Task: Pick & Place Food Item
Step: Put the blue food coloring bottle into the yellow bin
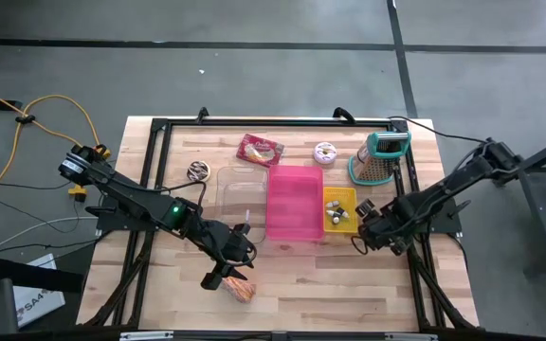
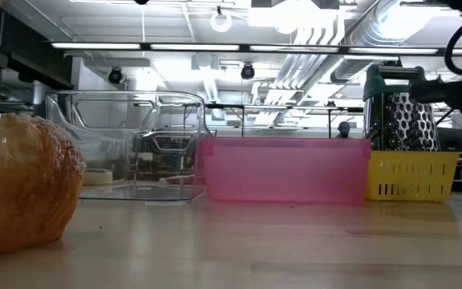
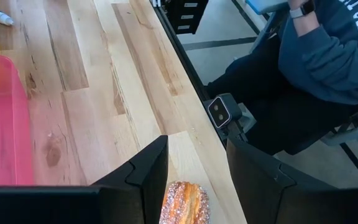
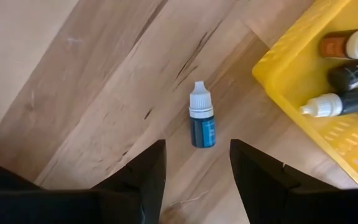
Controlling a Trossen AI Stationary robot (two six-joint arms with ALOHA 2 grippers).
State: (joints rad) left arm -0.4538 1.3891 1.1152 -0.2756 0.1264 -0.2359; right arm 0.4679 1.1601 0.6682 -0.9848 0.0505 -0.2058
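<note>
Two arms lean over the table (image 1: 178, 313); the pink bin (image 1: 295, 204) sits mid-table to receive food. Left gripper (image 1: 227, 276), jaws parted and empty, hovers well above the pastry (image 1: 240, 289) near the front edge, likely for grasping. Right gripper (image 1: 375, 230) waits open over a small bottle (image 4: 202, 123).

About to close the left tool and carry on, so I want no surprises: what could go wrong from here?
1. The sugared brown pastry lies near the wooden table's front edge; a nudge from the open left tool might push it off.
2. The small blue dropper bottle lies loose before the open right tool; moving that arm could knock it.
</note>
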